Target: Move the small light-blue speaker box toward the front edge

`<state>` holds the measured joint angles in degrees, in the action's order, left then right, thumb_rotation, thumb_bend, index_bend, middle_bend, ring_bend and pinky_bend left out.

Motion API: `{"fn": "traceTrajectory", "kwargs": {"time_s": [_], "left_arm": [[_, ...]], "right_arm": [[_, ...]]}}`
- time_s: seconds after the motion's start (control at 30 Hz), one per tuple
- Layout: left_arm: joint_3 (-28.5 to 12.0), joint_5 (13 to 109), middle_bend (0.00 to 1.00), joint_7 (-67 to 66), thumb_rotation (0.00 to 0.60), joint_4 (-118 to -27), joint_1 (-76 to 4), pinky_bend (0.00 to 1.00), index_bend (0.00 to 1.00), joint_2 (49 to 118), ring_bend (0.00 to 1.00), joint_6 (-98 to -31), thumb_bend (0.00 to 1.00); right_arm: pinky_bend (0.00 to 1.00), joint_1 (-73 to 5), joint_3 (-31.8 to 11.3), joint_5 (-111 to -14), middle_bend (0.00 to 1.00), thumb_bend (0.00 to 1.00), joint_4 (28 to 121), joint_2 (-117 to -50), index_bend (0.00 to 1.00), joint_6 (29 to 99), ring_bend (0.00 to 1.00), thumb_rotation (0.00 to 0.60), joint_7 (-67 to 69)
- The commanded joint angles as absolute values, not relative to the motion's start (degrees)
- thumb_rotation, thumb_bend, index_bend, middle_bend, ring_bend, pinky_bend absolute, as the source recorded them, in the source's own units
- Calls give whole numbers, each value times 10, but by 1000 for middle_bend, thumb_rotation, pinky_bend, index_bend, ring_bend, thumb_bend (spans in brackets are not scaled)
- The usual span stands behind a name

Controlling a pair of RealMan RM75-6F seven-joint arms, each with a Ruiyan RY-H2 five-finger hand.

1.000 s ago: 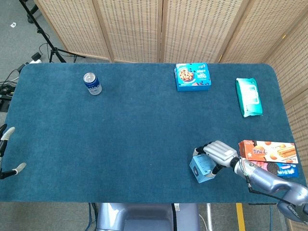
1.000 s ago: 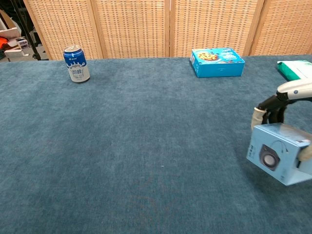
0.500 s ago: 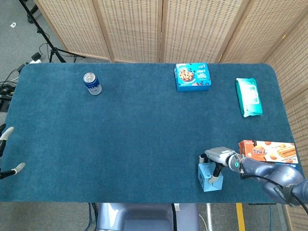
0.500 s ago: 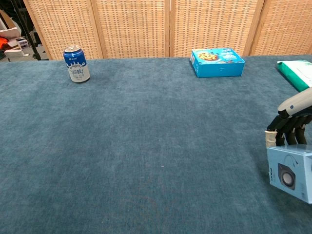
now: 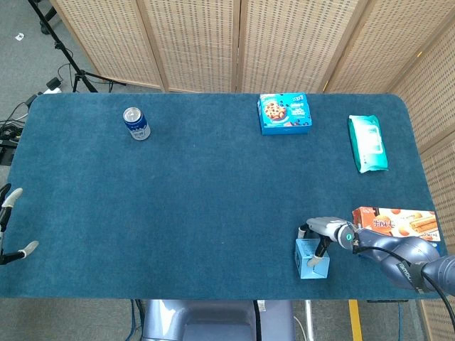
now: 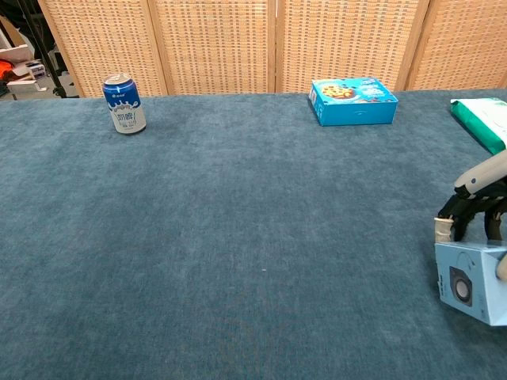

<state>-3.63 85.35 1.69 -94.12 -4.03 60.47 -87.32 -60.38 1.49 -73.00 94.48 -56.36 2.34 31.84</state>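
Note:
The small light-blue speaker box (image 5: 311,258) is held tilted at the blue table (image 5: 213,213), close to the front edge at the right. In the chest view the speaker box (image 6: 473,283) shows its printed speaker face at the frame's right edge. My right hand (image 5: 328,233) reaches over the box from the right and grips it, with fingers (image 6: 444,228) at the back left corner and a pale thumb tip on its right side. My left hand (image 5: 6,209) shows only at the far left edge of the head view, fingers apart and holding nothing.
A blue drink can (image 5: 136,123) stands at the back left. A blue cookie box (image 5: 284,114) lies at the back middle and a green wipes pack (image 5: 367,143) at the back right. An orange biscuit box (image 5: 395,222) lies just right of my right hand.
The speaker box was tilted and lifted; it has come down nearer the front edge and is still tilted in my hand. My right hand has followed it, staying on top.

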Motion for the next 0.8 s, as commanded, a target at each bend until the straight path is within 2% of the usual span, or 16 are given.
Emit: {"fn": "traceTrajectory", "kwargs": {"time_s": [0.03, 0.27, 0.53, 0.6, 0.7, 0.8], "left_arm": [[-37, 853, 0, 17, 600, -941, -40, 0, 0, 605, 0, -873, 0], [-37, 855, 0, 19, 600, -940, -40, 0, 0, 605, 0, -875, 0], [-36, 857, 0, 23, 600, -939, -39, 0, 0, 604, 0, -878, 0], [-35, 858, 0, 24, 600, -940, -39, 0, 0, 604, 0, -877, 0], [-36, 858, 0, 25, 600, -940, -38, 0, 0, 603, 0, -879, 0], [-36, 859, 0, 25, 600, -939, -38, 0, 0, 604, 0, -879, 0]], "right_arm": [[127, -568, -14, -717, 0, 52, 946, -565, 0, 76, 0, 600, 318], [70, -520, -53, -739, 0, 45, 962, -552, 0, 151, 0, 600, 317], [57, -477, -72, -793, 0, 43, 989, -526, 0, 226, 0, 600, 327], [52, -457, -71, -819, 0, 26, 992, -522, 0, 273, 0, 600, 319], [31, -406, -64, -868, 0, 0, 985, -532, 0, 394, 0, 600, 278], [20, -332, -60, -907, 0, 0, 941, -584, 0, 566, 0, 600, 170]]}}
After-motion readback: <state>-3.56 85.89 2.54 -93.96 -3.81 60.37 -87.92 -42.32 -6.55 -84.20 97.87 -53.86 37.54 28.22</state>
